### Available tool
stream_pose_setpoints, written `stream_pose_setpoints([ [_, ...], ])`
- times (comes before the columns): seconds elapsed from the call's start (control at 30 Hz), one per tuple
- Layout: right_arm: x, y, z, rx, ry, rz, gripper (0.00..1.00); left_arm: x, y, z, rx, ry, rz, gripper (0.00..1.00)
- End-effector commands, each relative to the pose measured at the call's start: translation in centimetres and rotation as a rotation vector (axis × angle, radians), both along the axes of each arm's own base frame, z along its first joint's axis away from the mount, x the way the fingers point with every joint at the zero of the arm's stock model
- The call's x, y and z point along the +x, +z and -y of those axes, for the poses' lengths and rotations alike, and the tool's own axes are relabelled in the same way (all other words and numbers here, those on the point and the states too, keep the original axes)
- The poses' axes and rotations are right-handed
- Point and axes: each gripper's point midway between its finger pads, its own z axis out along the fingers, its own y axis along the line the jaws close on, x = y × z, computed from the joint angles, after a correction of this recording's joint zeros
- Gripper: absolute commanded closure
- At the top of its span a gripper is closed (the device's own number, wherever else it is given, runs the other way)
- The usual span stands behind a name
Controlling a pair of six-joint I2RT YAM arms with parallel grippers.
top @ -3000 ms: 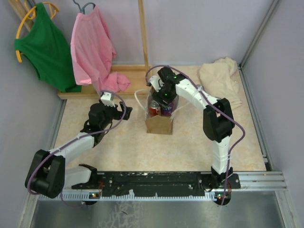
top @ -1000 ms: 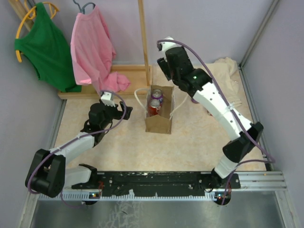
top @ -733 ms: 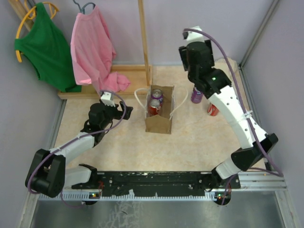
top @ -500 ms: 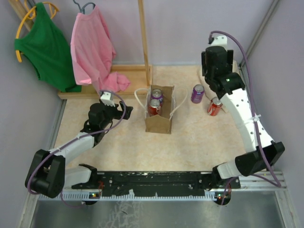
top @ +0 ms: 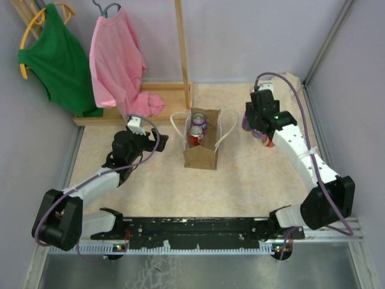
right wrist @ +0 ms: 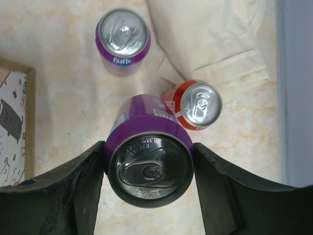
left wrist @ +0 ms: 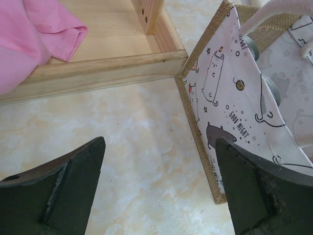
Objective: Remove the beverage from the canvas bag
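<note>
Right of the canvas bag (top: pixel 201 155), above the counter (right wrist: pixel 63 103): one purple can (right wrist: pixel 150 174), clamped in my right gripper (right wrist: pixel 146 149), hanging partly over a standing red can (right wrist: pixel 199 105); lowering here could topple it.

I see the canvas bag (top: pixel 201 156) upright mid-desk (top: pixel 156 192), two cans (top: pixel 195 137) showing inside. My left fingers (top: pixel 161 139) hover near its 9 o'clock, my right fingers (top: pixel 258 130) farther off at 3 o'clock.
</note>
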Motion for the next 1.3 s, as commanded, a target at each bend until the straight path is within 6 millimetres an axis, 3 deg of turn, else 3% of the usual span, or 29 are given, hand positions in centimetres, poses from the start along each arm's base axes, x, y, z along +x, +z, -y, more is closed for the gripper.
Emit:
stream_pose_setpoints([
  [0.0, 1.4, 2.7, -1.7, 0.118, 0.023, 0.151, 1.00, 0.3, 0.9, 0.7, -0.016, -0.021, 0.028, 0.00],
  [0.5, 4.1, -2.4, -3.2, 0.120, 0.030, 0.047, 1.00, 0.4, 1.1, 0.7, -0.013, -0.017, 0.029, 0.00],
  [1.27, 5.4, -7.7, -1.7, 0.124, -0.048, -0.080, 1.00, 0.5, 0.8, 0.6, 0.000, -0.014, 0.022, 0.00],
])
